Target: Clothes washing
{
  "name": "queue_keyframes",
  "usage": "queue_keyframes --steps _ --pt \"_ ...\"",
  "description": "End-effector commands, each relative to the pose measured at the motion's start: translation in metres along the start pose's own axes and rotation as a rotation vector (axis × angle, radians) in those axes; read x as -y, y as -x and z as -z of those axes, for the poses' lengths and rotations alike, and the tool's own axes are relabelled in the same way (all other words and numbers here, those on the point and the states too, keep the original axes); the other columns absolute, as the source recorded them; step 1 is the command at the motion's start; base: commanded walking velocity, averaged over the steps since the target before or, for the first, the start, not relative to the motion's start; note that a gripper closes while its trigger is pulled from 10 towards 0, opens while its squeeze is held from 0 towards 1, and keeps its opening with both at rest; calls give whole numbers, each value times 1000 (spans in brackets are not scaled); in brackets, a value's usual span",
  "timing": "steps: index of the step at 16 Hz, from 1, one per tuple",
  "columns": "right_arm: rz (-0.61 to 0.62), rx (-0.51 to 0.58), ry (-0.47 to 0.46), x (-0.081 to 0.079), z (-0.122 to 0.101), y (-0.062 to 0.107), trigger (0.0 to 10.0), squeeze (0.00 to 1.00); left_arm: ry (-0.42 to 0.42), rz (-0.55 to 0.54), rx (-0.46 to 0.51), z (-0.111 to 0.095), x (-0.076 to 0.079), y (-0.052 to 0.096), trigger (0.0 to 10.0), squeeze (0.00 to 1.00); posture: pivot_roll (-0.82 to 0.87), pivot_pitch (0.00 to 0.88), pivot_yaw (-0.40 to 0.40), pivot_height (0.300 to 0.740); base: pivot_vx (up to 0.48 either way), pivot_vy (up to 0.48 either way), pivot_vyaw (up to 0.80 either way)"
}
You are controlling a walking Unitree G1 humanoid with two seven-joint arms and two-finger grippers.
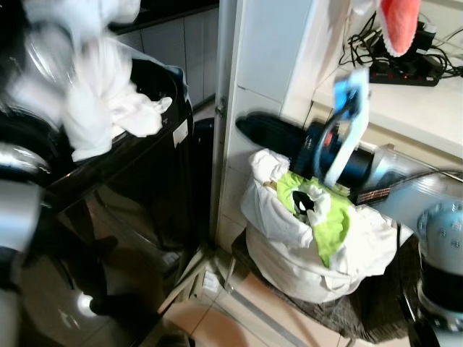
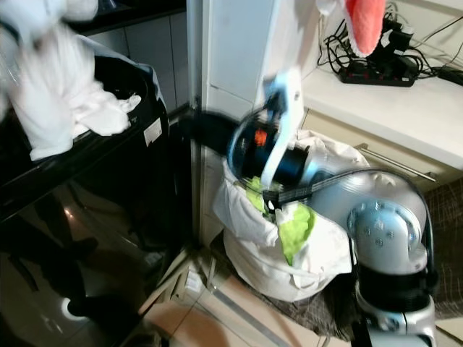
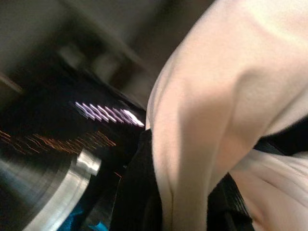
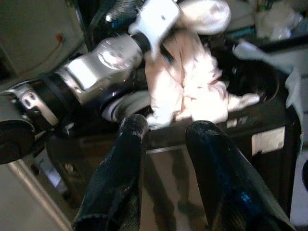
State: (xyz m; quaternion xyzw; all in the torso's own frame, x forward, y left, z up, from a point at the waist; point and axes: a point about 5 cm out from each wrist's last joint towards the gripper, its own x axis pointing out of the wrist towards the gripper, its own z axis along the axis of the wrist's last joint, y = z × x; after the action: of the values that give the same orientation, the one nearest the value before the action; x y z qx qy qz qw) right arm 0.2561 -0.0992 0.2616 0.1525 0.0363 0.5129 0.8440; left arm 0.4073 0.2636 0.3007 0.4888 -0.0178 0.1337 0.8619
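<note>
Your left gripper (image 4: 159, 19) was up over the open top of the black washing machine (image 1: 123, 202), and its jaws were pinching a white garment (image 1: 101, 94); the cloth hung down below the jaws, bunched, with its lower folds draped over the machine's rim. In the left wrist view that white garment (image 3: 216, 120) ran right between the black fingers (image 3: 137, 192), with a blurred bit of the steel drum (image 3: 38, 192) past them. Your right gripper (image 4: 168, 144) was held out low, pointing toward the machine's front, jaws spread with nothing between them; both fingers (image 4: 120, 168) showed dark against the glossy black panel, and the hanging garment was ahead of and above the fingertips, apart from them. The right arm (image 2: 376, 217) crossed over the laundry bag (image 1: 304, 260), which sat on a dark seat behind and under that arm, beside the white cabinet wall (image 1: 253, 108). The bag was white, slumped open, with a lime-green garment (image 1: 325, 217) spilling over its edge. Farther back from the right jaws you had a pale counter (image 1: 405, 108) carrying a black power strip (image 1: 405, 72) with tangled cables, and a red-orange cloth (image 1: 400, 25) hanging at the top edge above it. The head views were motion-blurred, so finer detail on the left jaws couldn't be told.
</note>
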Motion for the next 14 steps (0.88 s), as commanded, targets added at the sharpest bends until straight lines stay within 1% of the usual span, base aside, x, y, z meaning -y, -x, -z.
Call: queue_keyframes --steps 1,2,3,4,5,9,14 --pt "13 -42 22 -2 4 0 10000 0 27 85 -73 14 19 3 10000 0 2 0 -25 740 0 0 0" --pt "16 -61 21 -2 8 0 10000 0 37 102 -116 21 26 4 10000 0 4 0 -29 740 0 0 0" --pt "11 -74 22 -3 10 -1 10000 0 84 104 -172 29 29 6 10000 0 5 0 -35 740 0 0 0" --pt "9 -76 22 -3 11 -1 10000 0 98 109 -186 31 30 6 10000 0 7 0 -38 740 0 0 0" --pt "5 -83 22 -4 12 0 10000 0 137 146 -204 32 31 6 10000 1000 11 0 -43 740 0 0 0" --pt "7 -93 30 -3 13 -1 10000 0 168 165 -220 34 29 6 10000 1000 16 0 -47 740 0 0 0" --pt "22 -87 34 0 11 1 10000 0 153 140 -203 32 23 5 10000 1000 13 0 -44 740 0 0 0"
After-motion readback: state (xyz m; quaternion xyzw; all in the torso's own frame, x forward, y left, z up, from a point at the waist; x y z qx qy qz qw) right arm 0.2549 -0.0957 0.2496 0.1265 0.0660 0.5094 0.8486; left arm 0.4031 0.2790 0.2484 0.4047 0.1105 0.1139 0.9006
